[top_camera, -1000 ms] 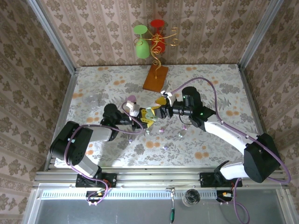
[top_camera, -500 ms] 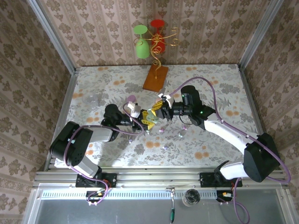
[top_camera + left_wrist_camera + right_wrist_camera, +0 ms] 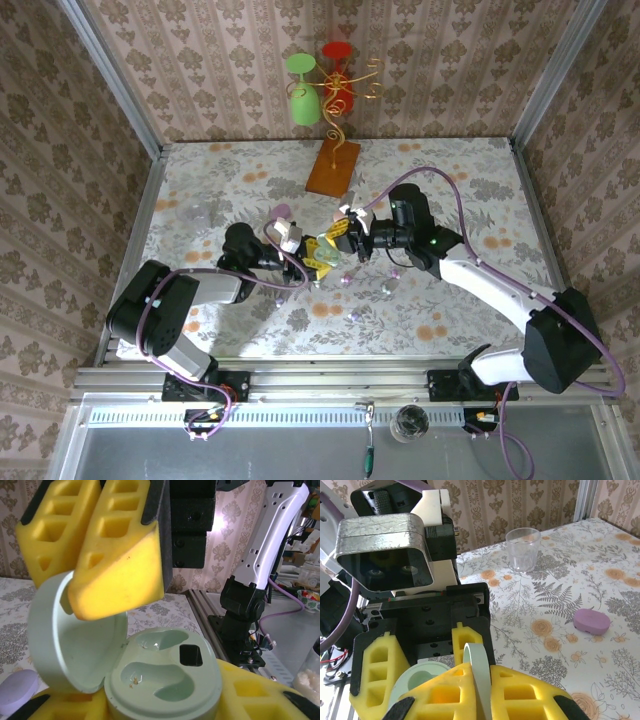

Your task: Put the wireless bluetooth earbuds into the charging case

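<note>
1. Two robot arms met over the middle of the desk [image 3: 480, 180], both hands on one small mint-green case [image 3: 165, 680].
2. The left hand [image 3: 312, 262] gripped the base of the case, one yellow foam pad [image 3: 374, 667] pressed against each side.
3. The right hand [image 3: 338, 240] was pressed together on the hinged lid [image 3: 75, 640], one pad on each face. The lid stood up and open.
4. Inside the base, both curved wells [image 3: 152, 642] were empty, and a dark square window sat beside them.
5. The buds [image 3: 386, 284] were not in the case. A few tiny pale ones lay apart from each other on the floral desk, between the hands and the near edge and slightly to the right.
6. A closed lilac case [image 3: 591, 621] rested on the desk by itself, with a clear plastic cup [image 3: 523, 549] farther off.
7. Handling, as a judgement: each bud looked very light, hard and glossy, so it would probably slip or flick away under the broad foam pads.
8. The safest hold would likely be a gentle pinch across a bud's widest part, coming straight down from above.
9. A bud would also have to be turned to match its well, so one hand would need to let go of the case to fetch it.
</note>
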Tool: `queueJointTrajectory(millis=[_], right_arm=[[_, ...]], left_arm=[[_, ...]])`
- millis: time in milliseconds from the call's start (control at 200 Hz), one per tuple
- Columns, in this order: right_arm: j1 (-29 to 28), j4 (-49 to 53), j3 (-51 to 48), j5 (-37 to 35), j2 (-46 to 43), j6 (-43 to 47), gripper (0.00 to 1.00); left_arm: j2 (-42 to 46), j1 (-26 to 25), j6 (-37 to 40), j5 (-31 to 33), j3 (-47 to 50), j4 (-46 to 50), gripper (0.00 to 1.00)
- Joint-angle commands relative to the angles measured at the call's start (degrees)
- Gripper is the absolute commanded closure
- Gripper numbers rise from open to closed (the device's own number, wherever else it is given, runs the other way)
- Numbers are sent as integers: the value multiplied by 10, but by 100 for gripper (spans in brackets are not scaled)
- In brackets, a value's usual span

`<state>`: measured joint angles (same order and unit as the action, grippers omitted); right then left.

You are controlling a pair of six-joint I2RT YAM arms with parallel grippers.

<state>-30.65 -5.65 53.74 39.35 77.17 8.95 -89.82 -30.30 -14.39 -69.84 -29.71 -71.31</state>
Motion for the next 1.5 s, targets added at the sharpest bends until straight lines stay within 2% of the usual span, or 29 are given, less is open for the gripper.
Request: queueJointTrajectory(millis=[0, 405, 545, 635, 845, 1020, 1190, 1410, 1495], right_arm=[[4, -4, -9, -27, -28, 5, 100], [4, -21, -14, -45, -38, 14, 100], [-2, -27, -15, -67, -40, 23, 100], [-8, -34, -18, -85, -41, 29, 100], [-16, -49, -27, -117, -52, 34, 100], [-18, -56, -36, -122, -62, 32, 100], [-22, -58, -42, -124, -63, 30, 100], [-24, -60, -43, -124, -55, 30, 100], [-25, -62, -43, -124, -53, 29, 100]], left_arm=[[3, 0, 8, -15, -13, -21, 52], [-9, 0, -5, -5, -24, -22, 23], [-13, -2, -19, 1, -31, -21, 18], [-16, -2, -34, 6, -36, -21, 18], [-23, -2, -49, 16, -39, -21, 29], [-30, -1, -58, 19, -43, -22, 31], [-33, -3, -69, 18, -49, -23, 38], [-28, -6, -66, 19, -47, -22, 38], [-28, -6, -67, 18, -48, -22, 41]])
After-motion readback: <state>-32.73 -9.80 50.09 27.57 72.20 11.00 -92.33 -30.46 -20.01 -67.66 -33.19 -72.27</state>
